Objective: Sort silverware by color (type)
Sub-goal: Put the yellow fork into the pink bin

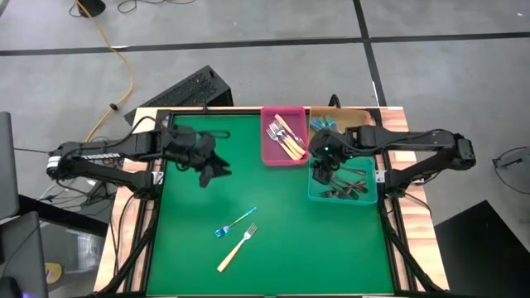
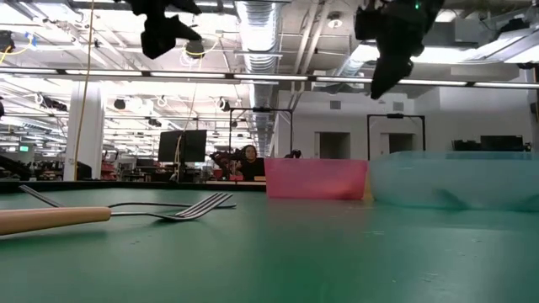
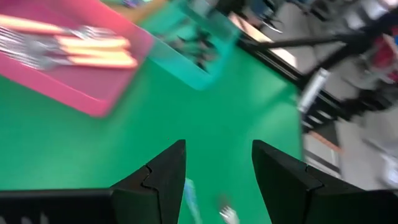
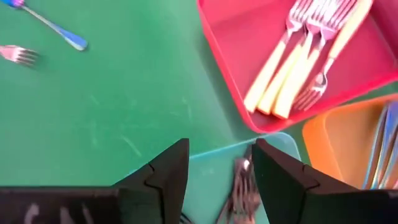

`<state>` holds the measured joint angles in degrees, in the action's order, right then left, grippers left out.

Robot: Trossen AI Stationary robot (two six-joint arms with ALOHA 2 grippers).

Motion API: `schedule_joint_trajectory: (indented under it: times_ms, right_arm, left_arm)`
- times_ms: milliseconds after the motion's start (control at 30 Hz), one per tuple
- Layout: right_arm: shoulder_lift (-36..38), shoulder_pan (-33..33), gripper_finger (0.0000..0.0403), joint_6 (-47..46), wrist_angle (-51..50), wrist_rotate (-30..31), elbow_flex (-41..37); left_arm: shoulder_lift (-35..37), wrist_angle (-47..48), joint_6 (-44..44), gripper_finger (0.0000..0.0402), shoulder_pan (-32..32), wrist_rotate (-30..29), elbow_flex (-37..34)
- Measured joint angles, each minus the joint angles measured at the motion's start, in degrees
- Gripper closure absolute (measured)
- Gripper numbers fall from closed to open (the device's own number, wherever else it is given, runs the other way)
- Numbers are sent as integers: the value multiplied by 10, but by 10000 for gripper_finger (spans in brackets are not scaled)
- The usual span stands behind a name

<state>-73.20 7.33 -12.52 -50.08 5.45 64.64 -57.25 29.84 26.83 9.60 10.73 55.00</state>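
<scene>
Two forks lie flat on the green mat [image 1: 273, 240]: a shiny blue one [image 1: 234, 223] and, nearer the front edge, a silver one with a tan handle [image 1: 237, 248]. Tan-handled forks lie in the pink tray [image 1: 283, 155], blue ones in the orange tray [image 4: 354, 143], and black ones [image 4: 245, 186] in the teal tray [image 1: 315, 192]. My left gripper [image 1: 211, 170] hangs open above the mat's left half, far side of the loose forks. My right gripper [image 1: 323, 170] hangs open above the teal tray's left end, with nothing between its fingers.
The pink and orange trays stand side by side along the mat's far right, the teal tray in front of the orange one. The mat's wooden frame [image 1: 149, 215] runs along the left and right sides. The middle and near parts of the mat hold only the two loose forks.
</scene>
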Motion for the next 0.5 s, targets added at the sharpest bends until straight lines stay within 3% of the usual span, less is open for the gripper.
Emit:
schedule_joint_trajectory:
  times_ms: [100,500]
  right_arm:
    - [1,-17,207,-1,-1,0,7]
    - [1,-103,207,-15,40,0,7]
  left_arm:
    - [0,0,37,235,-48,-3,0]
    - [-42,4,221,235,-256,-138,0]
